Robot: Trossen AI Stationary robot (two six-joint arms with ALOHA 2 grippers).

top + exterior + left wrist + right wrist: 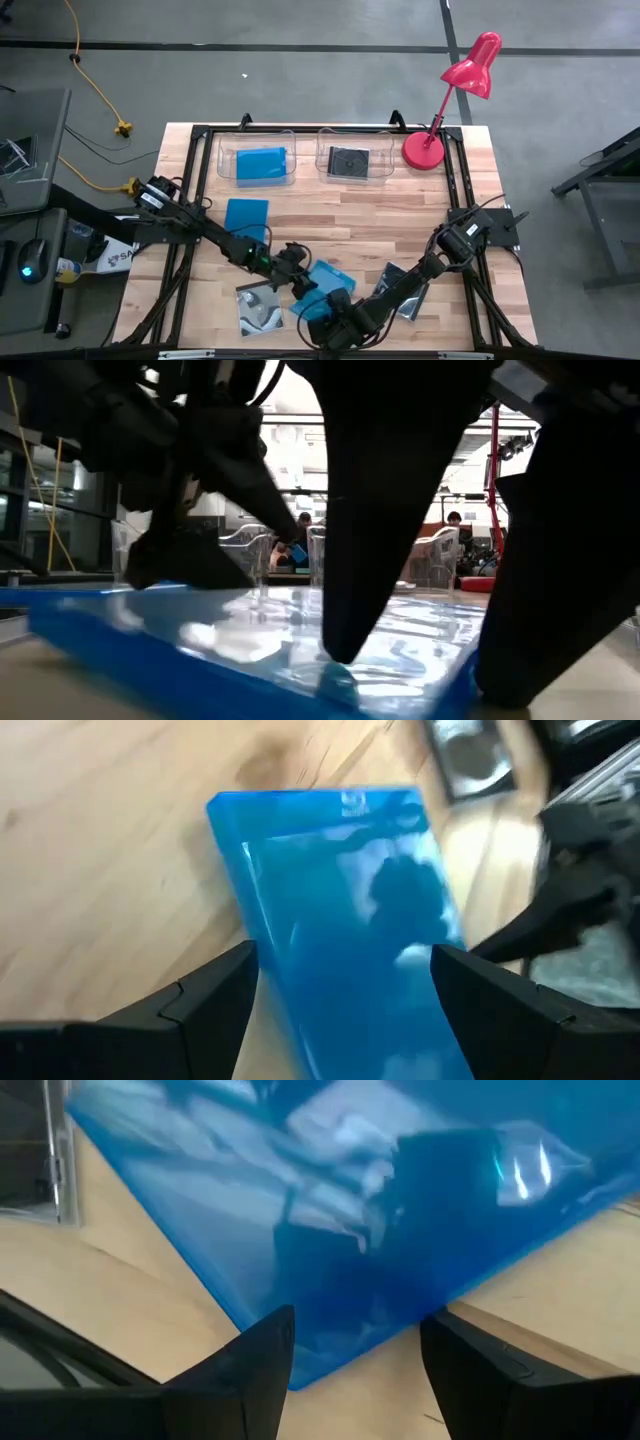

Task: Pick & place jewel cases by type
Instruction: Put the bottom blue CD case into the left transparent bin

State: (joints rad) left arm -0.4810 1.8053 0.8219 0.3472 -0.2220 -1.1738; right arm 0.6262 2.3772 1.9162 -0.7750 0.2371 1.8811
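Both sets of jaws stand spread around one blue case (327,282) lying flat on the tabletop (400,200) near its front edge. The left gripper (300,285) straddles one end and the right gripper (338,318) the opposite corner, likely to steady and lift it. Another blue case (261,163) already sits in the left tub (222,160), so this one probably belongs there.

Glossy blue plastic jewel case (340,910) on smooth pale wood table (110,850)

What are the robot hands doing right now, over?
Left gripper open, straddling the blue case. Right gripper open at that case's other edge. Nothing lifted. Two arms crowd one case.
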